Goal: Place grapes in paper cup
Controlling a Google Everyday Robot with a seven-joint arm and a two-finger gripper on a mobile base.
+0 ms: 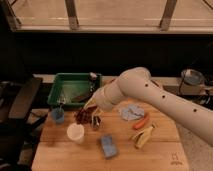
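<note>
My gripper (92, 107) sits at the end of the white arm that reaches in from the right. It is shut on the grapes (85, 116), a dark purple-red bunch hanging below it, well above the wooden table (60, 152). The white paper cup (75, 132) stands upright on the table, just below the grapes, apart from them. The grapes are over the cup's mouth.
A small blue cup (58, 116) stands left of the grapes. A green bin (67, 83) is at the back left. A blue sponge (108, 146), a banana piece (143, 136), an orange carrot (141, 121) and a blue cloth (131, 112) lie to the right.
</note>
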